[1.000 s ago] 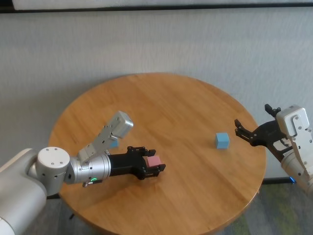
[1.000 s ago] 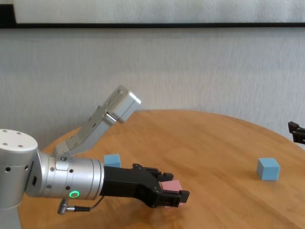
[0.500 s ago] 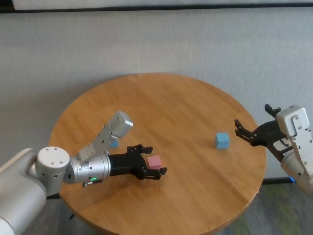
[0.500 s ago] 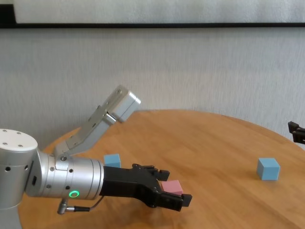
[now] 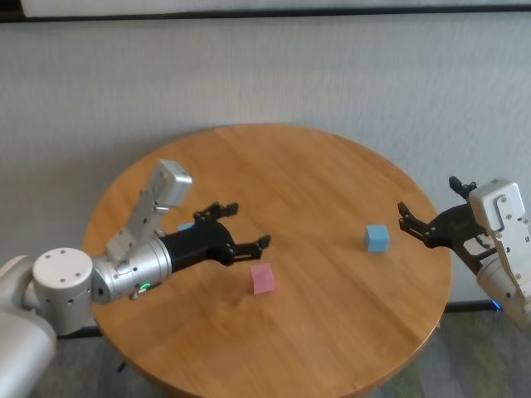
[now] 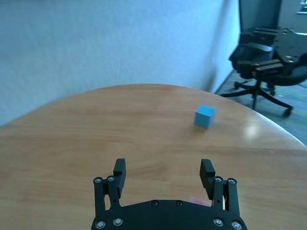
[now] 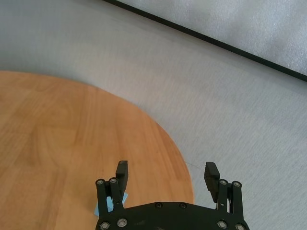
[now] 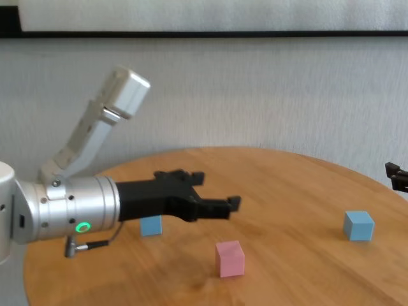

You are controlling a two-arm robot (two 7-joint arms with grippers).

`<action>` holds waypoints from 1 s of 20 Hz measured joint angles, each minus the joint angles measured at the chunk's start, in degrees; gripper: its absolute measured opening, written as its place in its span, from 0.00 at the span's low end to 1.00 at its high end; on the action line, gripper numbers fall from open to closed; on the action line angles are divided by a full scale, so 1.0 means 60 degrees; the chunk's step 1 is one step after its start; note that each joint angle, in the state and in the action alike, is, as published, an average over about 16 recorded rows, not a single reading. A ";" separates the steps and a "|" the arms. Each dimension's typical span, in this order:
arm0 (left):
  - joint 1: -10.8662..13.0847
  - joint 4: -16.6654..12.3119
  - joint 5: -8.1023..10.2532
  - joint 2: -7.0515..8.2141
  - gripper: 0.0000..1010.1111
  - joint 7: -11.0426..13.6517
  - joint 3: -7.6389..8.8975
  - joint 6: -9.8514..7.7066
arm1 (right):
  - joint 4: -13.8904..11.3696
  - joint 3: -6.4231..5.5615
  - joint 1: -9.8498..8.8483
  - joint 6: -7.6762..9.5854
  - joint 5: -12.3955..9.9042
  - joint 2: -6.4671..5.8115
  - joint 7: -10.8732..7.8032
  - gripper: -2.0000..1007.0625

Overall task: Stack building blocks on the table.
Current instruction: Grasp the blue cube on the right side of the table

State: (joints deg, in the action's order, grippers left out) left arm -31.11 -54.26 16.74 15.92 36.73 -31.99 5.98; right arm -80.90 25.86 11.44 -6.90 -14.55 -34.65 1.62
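Pink block (image 5: 263, 279) below open left jaws.

The head view looks steeply down over the whole table (image 5: 332, 174); the chest view sits lower, sharing it. Wrist cameras peer forward past their fingers.

Count: 3 blocks on 1 round table (image 5: 315, 174) — 1 pink block (image 5: 263, 279), 2 light blue blocks (image 5: 377, 239) (image 8: 150, 225). 2 arms, 2 grippers (image 5: 239, 232) (image 5: 415, 221).
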 joint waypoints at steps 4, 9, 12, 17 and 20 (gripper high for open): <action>0.0612 -0.1016 -0.0128 0.0337 0.99 -0.1090 0.0448 -0.0127 | 0.0000 0.0000 0.0000 0.0000 0.0000 0.0000 0.0000 1.00; 0.1377 -0.2087 -0.0519 0.0691 0.99 -0.2528 0.0970 -0.0285 | 0.0000 0.0000 0.0000 0.0000 0.0000 0.0000 0.0000 1.00; 0.1802 -0.2601 -0.0739 0.0846 0.99 -0.3194 0.1281 -0.0334 | 0.0000 0.0000 0.0000 0.0000 0.0000 0.0000 0.0000 1.00; 0.2334 -0.3191 -0.0916 0.0995 0.99 -0.3831 0.1703 -0.0303 | 0.0000 0.0000 0.0000 0.0000 0.0000 0.0000 0.0000 1.00; 0.2497 -0.3360 -0.0941 0.1025 0.99 -0.3954 0.1840 -0.0239 | 0.0000 0.0000 0.0000 0.0000 0.0000 0.0000 0.0000 1.00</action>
State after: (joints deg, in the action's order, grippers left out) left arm -16.13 -74.41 11.10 22.07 13.01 -20.94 4.55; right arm -80.90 25.86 11.44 -6.90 -14.55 -34.65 1.62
